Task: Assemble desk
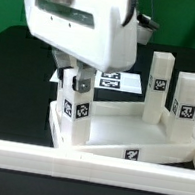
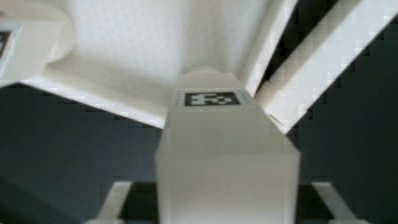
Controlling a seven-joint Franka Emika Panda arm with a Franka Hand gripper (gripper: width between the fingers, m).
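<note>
The black table point(image 1: 10, 62) carries the whole scene, with a long white border rail point(image 1: 85, 167) running along its near edge. The white robot arm point(image 1: 81, 27) fills the upper part of the exterior view. The desk tabletop point(image 1: 129, 141), a rimmed white tray, lies against the rail on the table's near side, slightly skewed. The marker board point(image 1: 123, 82) lies flat behind it. Two tagged legs stand upright at the tabletop's far and near corners on the exterior view's right: one taller leg point(image 1: 159, 83) and one nearer the edge point(image 1: 187, 99). The gripper point(image 1: 77, 82) pinches a third leg point(image 1: 78, 111) near its top, holding it upright over the tabletop's corner on the exterior view's left; the wrist view shows this leg point(image 2: 222, 150) between the fingers point(image 2: 324, 200), its tag facing the camera.
</note>
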